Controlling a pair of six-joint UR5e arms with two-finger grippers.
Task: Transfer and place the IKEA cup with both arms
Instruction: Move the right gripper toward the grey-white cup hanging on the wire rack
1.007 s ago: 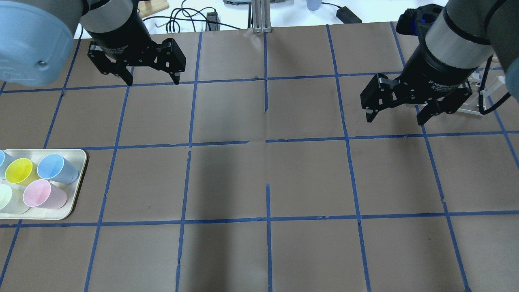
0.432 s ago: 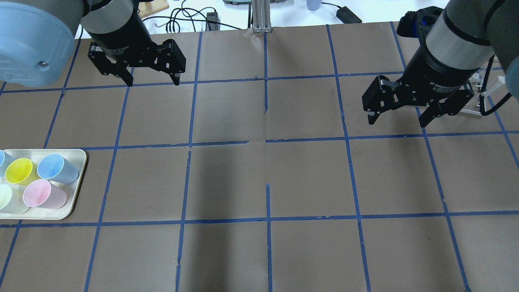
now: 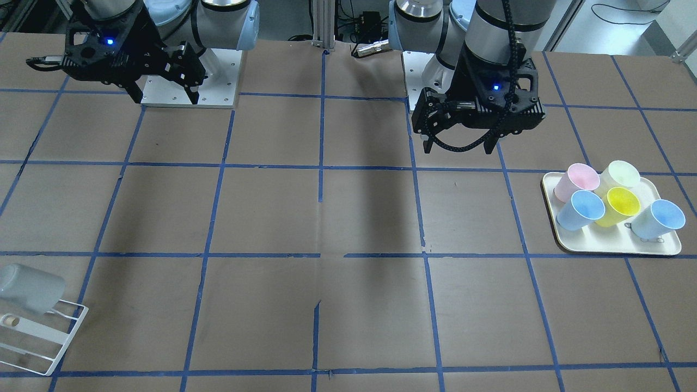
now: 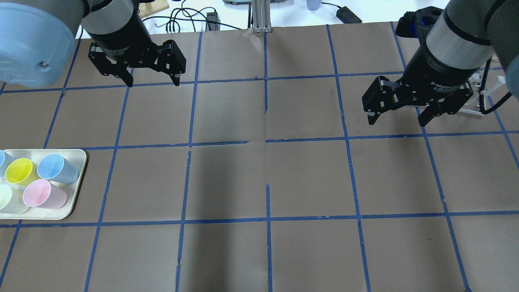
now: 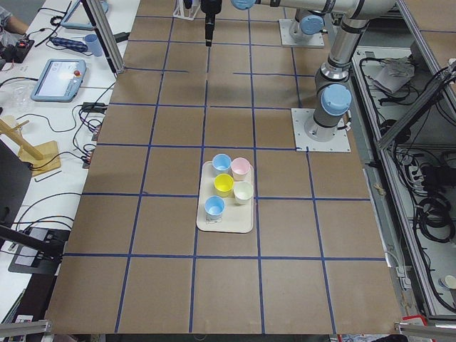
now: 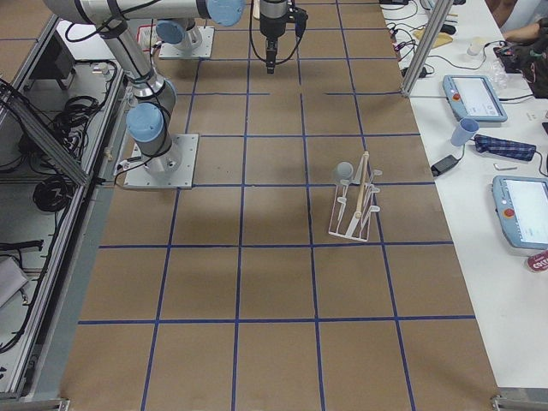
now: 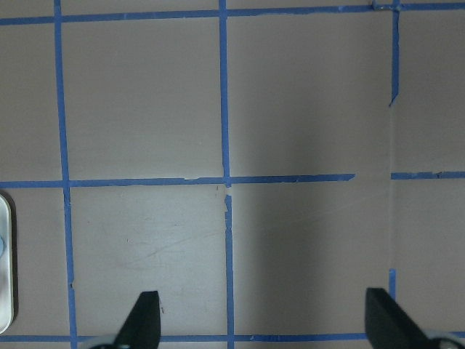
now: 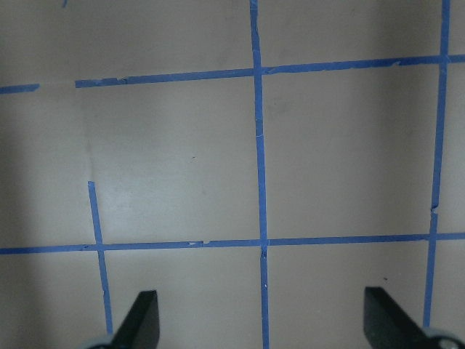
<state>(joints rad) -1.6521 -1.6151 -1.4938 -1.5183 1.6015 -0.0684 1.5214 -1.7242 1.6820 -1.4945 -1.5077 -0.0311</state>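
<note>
The pale-grey IKEA cup (image 3: 28, 288) lies tilted on a peg of a white wire rack (image 3: 41, 337) at the table's far right side; it also shows in the exterior right view (image 6: 344, 170). In the overhead view my right arm hides it. My right gripper (image 4: 395, 121) is open and empty, hovering above the table just left of the rack (image 4: 482, 108). My left gripper (image 4: 153, 83) is open and empty, hovering over the far left squares. Both wrist views show only bare brown table between the open fingers (image 7: 145, 320) (image 8: 145, 320).
A cream tray (image 4: 79, 162) at the left edge holds pink, yellow, pale mint and light-blue cups; it also shows in the front-facing view (image 3: 615, 249). Blue tape grids the brown table. Cables, tablets and a blue cup (image 6: 462, 131) lie on the white side table.
My right gripper has not moved, still open. My left gripper has not moved.
</note>
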